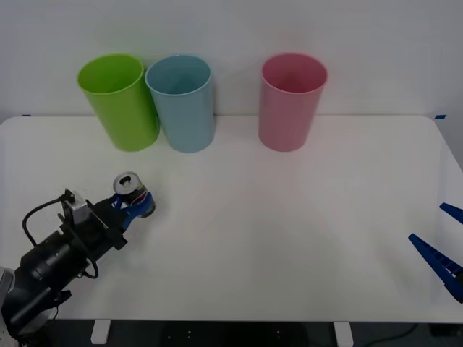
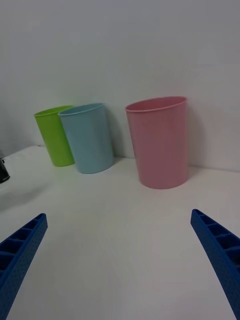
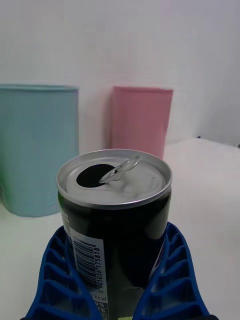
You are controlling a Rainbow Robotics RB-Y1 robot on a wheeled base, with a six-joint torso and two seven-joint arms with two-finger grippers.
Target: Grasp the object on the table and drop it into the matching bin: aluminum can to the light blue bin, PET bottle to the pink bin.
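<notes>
Left gripper [image 3: 120,280], blue ribbed two-finger, sits at the near-left of the large white rounded-corner table [image 1: 289,238], fingers clamped on both sides of the small aluminum can [image 3: 115,200] with silver top, raised pull tab, opened mouth and dark body with barcode. In the front view the left gripper [image 1: 130,206] holds the can [image 1: 130,189] over the near-left part of the tabletop; its base is clear of the surface. Can's long axis roughly upright, top tilted slightly toward the camera.

Key relation: the tall pale blue plastic cup-shaped bin [image 1: 181,101] lies ahead of the can and a little to the right, at the far edge against the wall. Its rim stands well above the can top, so the carry judged to need a lift first, then a forward reach over the rim. The lime green plastic cup bin [image 1: 119,101] stands just beside the blue one on its left, touching or nearly so, a risk of wrong drop if the path drifts left. The tall pink plastic cup bin [image 1: 291,101] is well apart to the right, not the target.

Open table between can and bins, nothing in the path.

Right gripper [image 1: 443,253], fingers spread wide, waits at the near-right table edge, far from the can; left arm is clearly the nearer one.
</notes>
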